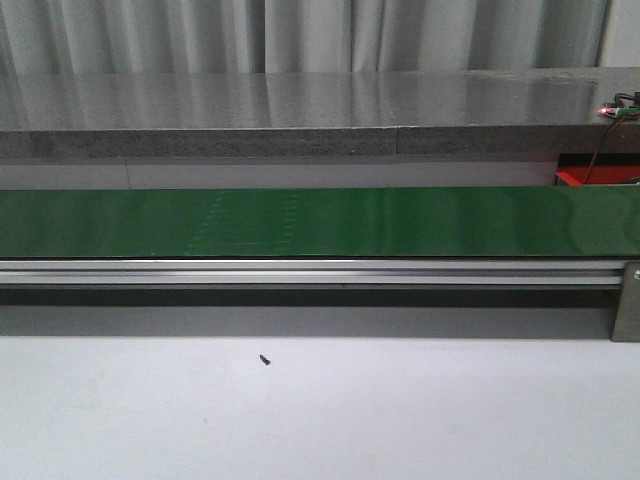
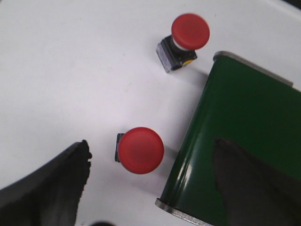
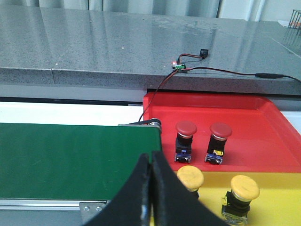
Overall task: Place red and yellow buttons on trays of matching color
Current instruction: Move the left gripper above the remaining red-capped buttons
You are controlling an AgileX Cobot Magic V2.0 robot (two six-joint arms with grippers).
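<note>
Trays at lower right of my right wrist view — red tray (image 3: 263, 113) holds two red buttons (image 3: 186, 141), yellow tray (image 3: 277, 197) two yellow buttons (image 3: 244, 193). Right fingers (image 3: 150, 197) pressed together, empty, over the green belt (image 3: 70, 160). Left fingers (image 2: 51, 193) spread — two more red buttons (image 2: 140, 150) on the white surface (image 2: 70, 70) beside the belt's end.

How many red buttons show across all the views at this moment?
4. Two red buttons stand on the red tray: one beside the other. Two more lie on the white table by the green belt's end: one and another. More may be hidden.
</note>
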